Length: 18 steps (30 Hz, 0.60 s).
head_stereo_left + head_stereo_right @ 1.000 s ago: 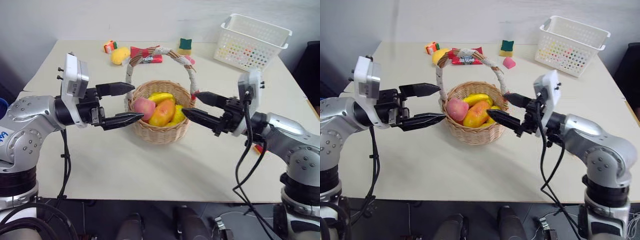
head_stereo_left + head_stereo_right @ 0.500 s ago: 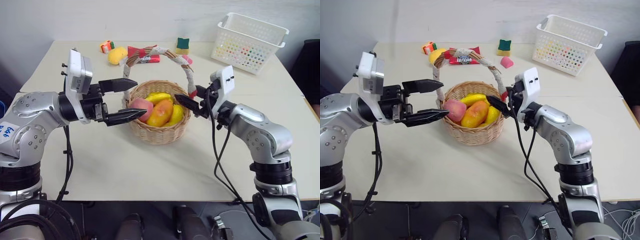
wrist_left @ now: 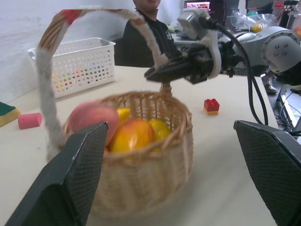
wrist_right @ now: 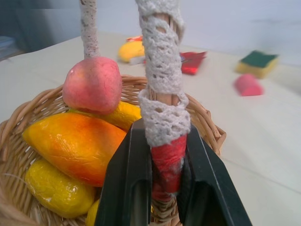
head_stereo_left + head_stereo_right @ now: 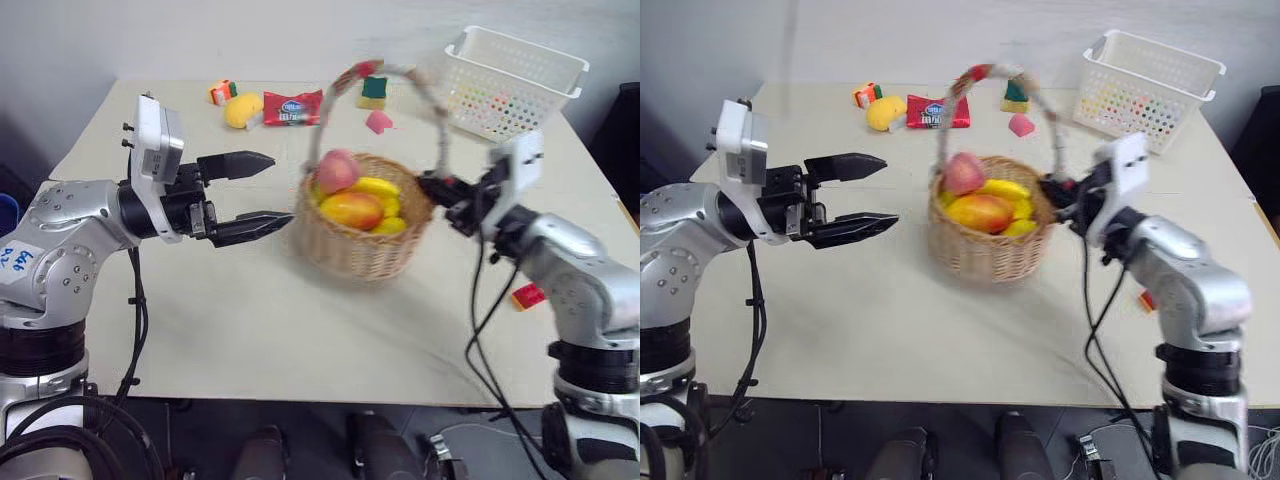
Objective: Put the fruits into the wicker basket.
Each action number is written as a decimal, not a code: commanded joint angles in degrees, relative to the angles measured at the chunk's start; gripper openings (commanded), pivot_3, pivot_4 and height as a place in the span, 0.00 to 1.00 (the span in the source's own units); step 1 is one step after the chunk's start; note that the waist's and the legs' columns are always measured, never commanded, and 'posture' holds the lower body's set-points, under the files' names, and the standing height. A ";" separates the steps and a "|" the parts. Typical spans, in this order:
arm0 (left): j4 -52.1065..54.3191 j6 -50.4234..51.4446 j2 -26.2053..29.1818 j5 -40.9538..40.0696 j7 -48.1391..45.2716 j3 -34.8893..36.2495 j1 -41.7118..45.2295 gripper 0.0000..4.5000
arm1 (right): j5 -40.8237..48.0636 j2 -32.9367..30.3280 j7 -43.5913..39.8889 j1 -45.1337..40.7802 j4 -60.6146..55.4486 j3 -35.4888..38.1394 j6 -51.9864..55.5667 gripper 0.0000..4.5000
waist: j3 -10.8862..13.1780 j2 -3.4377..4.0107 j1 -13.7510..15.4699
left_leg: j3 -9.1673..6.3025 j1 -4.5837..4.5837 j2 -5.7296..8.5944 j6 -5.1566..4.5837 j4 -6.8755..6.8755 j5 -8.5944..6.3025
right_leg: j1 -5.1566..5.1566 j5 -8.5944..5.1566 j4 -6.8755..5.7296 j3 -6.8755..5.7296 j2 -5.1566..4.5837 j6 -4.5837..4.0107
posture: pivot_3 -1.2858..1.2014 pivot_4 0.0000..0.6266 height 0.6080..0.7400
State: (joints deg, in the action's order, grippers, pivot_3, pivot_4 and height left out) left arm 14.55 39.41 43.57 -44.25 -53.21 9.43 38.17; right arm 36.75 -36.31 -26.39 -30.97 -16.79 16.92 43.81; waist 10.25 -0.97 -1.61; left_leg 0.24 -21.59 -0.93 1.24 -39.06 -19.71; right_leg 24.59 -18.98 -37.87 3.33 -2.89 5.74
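Note:
The wicker basket (image 5: 355, 250) stands mid-table, leaning a little, its cloth-wrapped handle (image 5: 440, 120) arching over it. Inside lie a pink peach (image 5: 338, 170), an orange-yellow mango (image 5: 352, 210) and a yellow banana (image 5: 378, 187). My right gripper (image 5: 432, 187) is shut on the foot of the handle at the basket's right rim; the right wrist view shows both fingers (image 4: 127, 188) clamped on the red wrapping. My left gripper (image 5: 280, 188) hangs open just left of the basket, holding nothing. Another yellow fruit (image 5: 241, 109) lies on the table at the back left.
At the back are a red snack packet (image 5: 293, 108), a green-and-yellow sponge (image 5: 373, 90), a pink piece (image 5: 378, 122) and a white plastic basket (image 5: 510, 75). A small red cube (image 5: 527, 296) lies by my right arm. A person (image 3: 146, 33) sits beyond the table.
My right gripper has shut on the handle's foot and pulled the basket with its fruits to the right. The left gripper has stayed open in place.

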 commanded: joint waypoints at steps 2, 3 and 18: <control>-1.29 -2.26 -1.37 1.15 -1.15 -1.47 3.10 1.00 | -3.88 -6.51 0.40 1.93 2.37 9.79 -5.58 0.06 | 0.00 0.00 0.15 | -0.01 0.00 0.02 -0.01 0.00 0.00 | -0.02 0.00 0.04 0.00 0.00 0.00 | 0.52 0.24 1.00; -1.64 -2.50 -1.70 1.39 -1.29 -1.83 3.43 1.00 | -4.47 -6.68 0.43 2.26 3.52 10.22 -6.50 0.06 | 0.00 0.00 0.14 | 0.01 0.00 0.02 -0.01 -0.01 0.00 | -0.04 0.00 0.04 0.02 0.03 0.01 | 0.52 0.24 1.00; -2.68 -2.32 -3.01 1.60 -3.84 -2.71 4.06 1.00 | -2.82 -5.93 1.11 14.28 3.92 18.81 -6.71 0.71 | 0.01 0.03 0.12 | 0.30 0.20 -0.06 0.01 0.00 0.01 | 0.04 0.03 -0.10 0.13 0.23 0.06 | 0.52 0.24 1.00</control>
State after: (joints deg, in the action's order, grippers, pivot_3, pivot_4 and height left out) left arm 10.71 37.58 39.89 -42.33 -56.50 5.63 42.00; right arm 30.59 -40.08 -23.84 -17.36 -7.99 31.40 35.52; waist 10.26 -0.94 -1.49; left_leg 0.50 -21.41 -0.99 1.24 -39.06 -19.71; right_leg 24.60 -18.95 -37.98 3.46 -2.66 5.79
